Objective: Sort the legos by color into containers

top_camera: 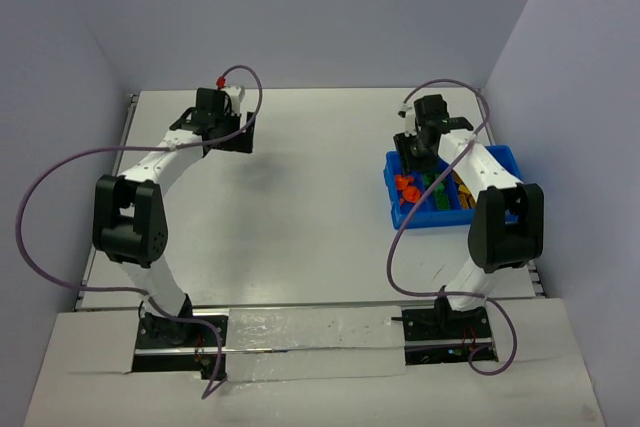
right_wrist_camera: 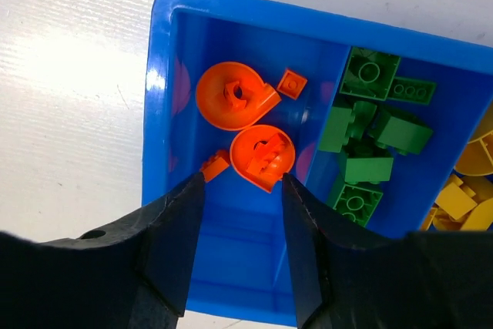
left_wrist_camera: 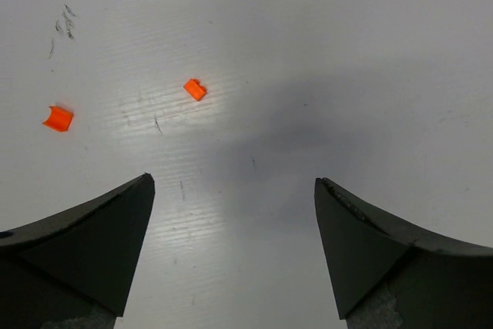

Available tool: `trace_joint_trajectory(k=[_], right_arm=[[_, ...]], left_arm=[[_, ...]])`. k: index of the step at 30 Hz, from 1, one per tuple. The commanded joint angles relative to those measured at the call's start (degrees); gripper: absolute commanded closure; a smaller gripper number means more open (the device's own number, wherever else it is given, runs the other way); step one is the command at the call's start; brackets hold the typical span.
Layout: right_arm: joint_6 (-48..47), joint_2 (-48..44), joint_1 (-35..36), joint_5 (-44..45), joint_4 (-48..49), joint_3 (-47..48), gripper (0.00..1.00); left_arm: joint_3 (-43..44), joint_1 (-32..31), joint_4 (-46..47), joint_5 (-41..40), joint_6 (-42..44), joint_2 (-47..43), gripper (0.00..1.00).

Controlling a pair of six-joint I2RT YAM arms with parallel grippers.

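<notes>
Right fingers (right_wrist_camera: 166, 252) half-open, empty, over round orange legos (right_wrist_camera: 235, 98); left fingers (left_wrist_camera: 85, 244) wide, empty

"What sort of place is it?"

"It looks like a robotics lab. A white bench (top_camera: 320, 197) sits boxed in by plain pale walls (top_camera: 300, 7)."

"What else shows it?"

"A left arm (top_camera: 135, 217) and a right arm (top_camera: 500, 217), both robotic, are bolted at the bench's near edge, and purple cables (top_camera: 21, 222) loop loose from them."
</notes>
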Motion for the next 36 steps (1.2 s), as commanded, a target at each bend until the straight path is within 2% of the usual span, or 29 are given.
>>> trace_joint_trajectory(k=[1, 7, 8, 9, 15, 18, 24, 29, 36], right_arm=[[0.16, 0.34, -0.06, -0.14, -1.34, 3.79, 0.44], [1.95, -1.53, 0.70, -4.08, -3.88, 8.14, 0.29], [2.27, -2.00, 1.16, -4.44, -4.28, 8.97, 0.22], [2.61, -2.18, 1.39, -4.80, -4.57, 9.93, 0.10], [3.62, -2.32, 2.28, -6.92, -6.02, 12.33, 0.07], [3.86, -1.93, 2.27, -7.48, -6.25, 12.58, 0.07], [4.27, -1.34, 2.34, -8.17, -6.42, 12.58, 0.07], [4.40, -0.55, 2.31, -8.56, -6.97, 13.28, 0.07], [4.40, 0.11, 2.27, -8.56, -7.23, 13.72, 0.07]], left_arm=[[6.47, 1.49, -1.79, -0.63, 2.46, 4.08, 0.10], [11.94, 3.05, -3.51, 1.46, 6.51, 10.63, 0.28], [13.29, 3.16, -4.05, 1.60, 7.53, 12.49, 0.31], [14.17, 3.16, -4.34, 1.66, 8.46, 13.56, 0.34], [17.30, 4.70, -3.83, 6.65, 18.33, 18.16, 0.35], [22.42, 5.99, -8.09, 10.55, 25.80, 21.00, 0.36], [29.78, 8.38, -16.53, 19.12, 33.72, 26.76, 0.39], [30.64, 8.66, -19.81, 23.86, 37.84, 28.95, 0.43], [29.78, 9.14, -19.48, 29.27, 39.40, 30.07, 0.43]])
